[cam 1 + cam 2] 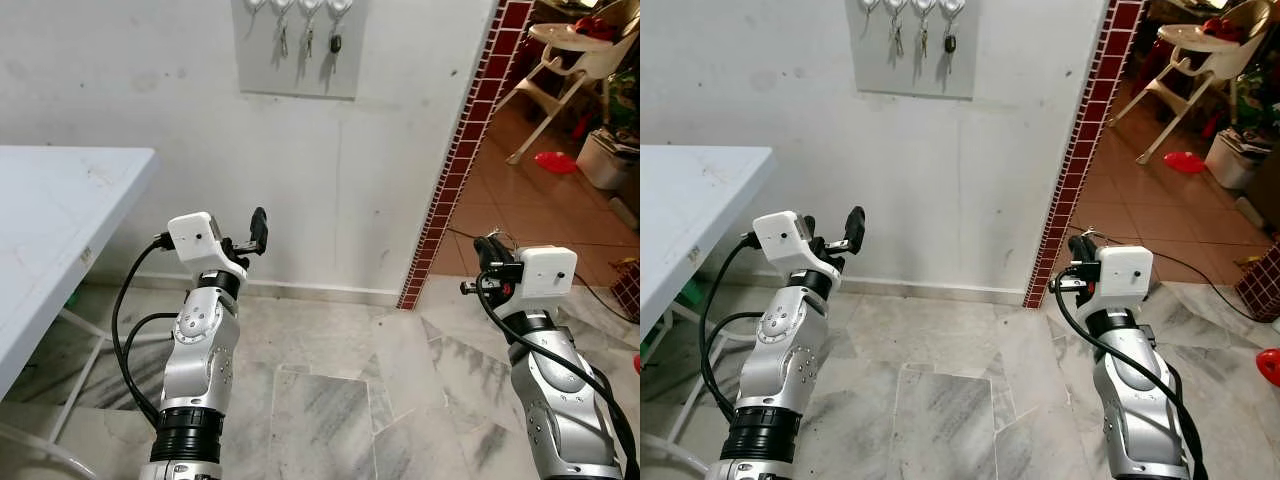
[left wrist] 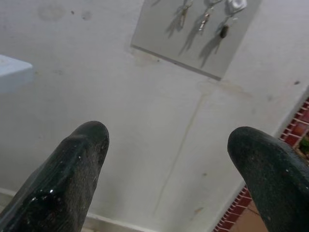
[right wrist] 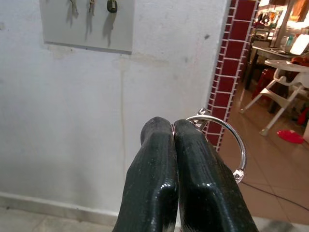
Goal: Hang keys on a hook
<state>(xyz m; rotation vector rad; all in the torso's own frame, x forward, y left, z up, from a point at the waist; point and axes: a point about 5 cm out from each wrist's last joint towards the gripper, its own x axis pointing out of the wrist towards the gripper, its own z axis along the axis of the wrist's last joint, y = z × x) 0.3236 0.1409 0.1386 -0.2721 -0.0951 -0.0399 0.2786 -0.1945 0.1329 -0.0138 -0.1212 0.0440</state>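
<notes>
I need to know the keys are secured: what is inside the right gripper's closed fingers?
The right gripper pinches a silver key ring, whose loop arcs out beside the fingers. The clamped part of the ring is covered, and any keys on it cannot be seen.

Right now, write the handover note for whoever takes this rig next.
Right tool: shut on the key ring, held low, well below the hook board.
Left tool: open, holding nothing, raised in front of the wall.
Hook board: high on the wall ahead, four white hooks; three already carry keys, the leftmost hook looks free.
Done: ring picked up.
Left: step closer, raise the right arm, slip the ring over the free hook, release.
</notes>
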